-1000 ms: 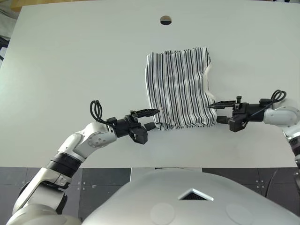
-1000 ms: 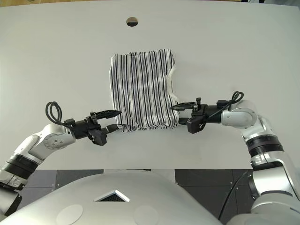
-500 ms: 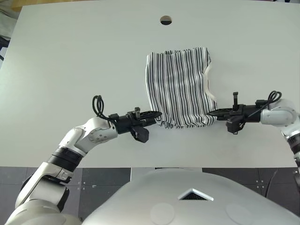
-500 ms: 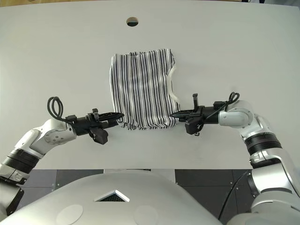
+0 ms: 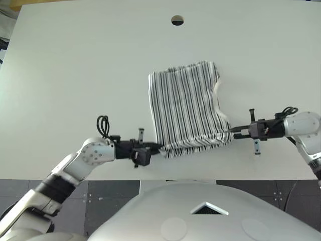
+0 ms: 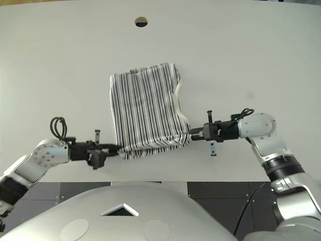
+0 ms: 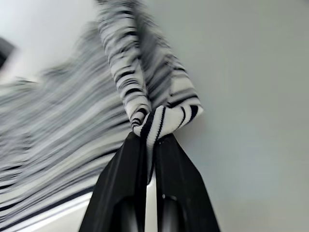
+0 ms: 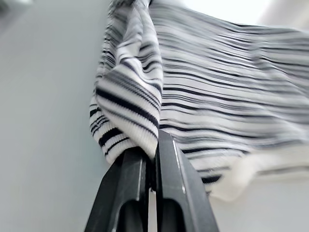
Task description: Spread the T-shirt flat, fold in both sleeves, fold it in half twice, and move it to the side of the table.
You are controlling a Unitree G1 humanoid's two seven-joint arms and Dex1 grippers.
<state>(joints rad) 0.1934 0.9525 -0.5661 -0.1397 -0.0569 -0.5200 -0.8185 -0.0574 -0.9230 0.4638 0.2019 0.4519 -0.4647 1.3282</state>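
The folded striped T-shirt (image 5: 185, 108) lies on the white worktop (image 5: 75, 75) (towards its front edge), with the left gripper (image 5: 156, 147) and right gripper (image 5: 231, 133) each clamped on a near corner.

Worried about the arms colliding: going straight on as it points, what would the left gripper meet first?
The T-shirt: the left gripper is shut on its near corner. Past that near edge, probably the right gripper, shut on the other corner; depth is unclear.
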